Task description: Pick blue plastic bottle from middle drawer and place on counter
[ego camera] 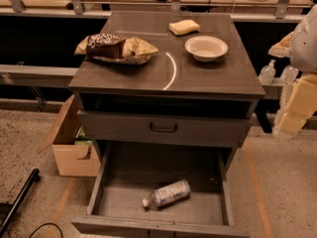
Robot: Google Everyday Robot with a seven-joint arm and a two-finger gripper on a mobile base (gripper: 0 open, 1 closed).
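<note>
The blue plastic bottle (167,194) lies on its side on the floor of the open middle drawer (124,197), white cap pointing to the front left. The dark grey counter (208,76) with a curved pale streak is the cabinet's top. My gripper (295,108) shows as pale blocks at the right edge of the view, beside the cabinet at about counter height, well above and to the right of the bottle. It holds nothing that I can see.
On the counter lie a chip bag (115,48), a yellow sponge (184,27) and a white bowl (206,47). A closed drawer front with a black handle (163,128) sits above the open drawer. Two pump-top bottles (268,73) stand at the right. A cardboard box (72,143) stands at the left.
</note>
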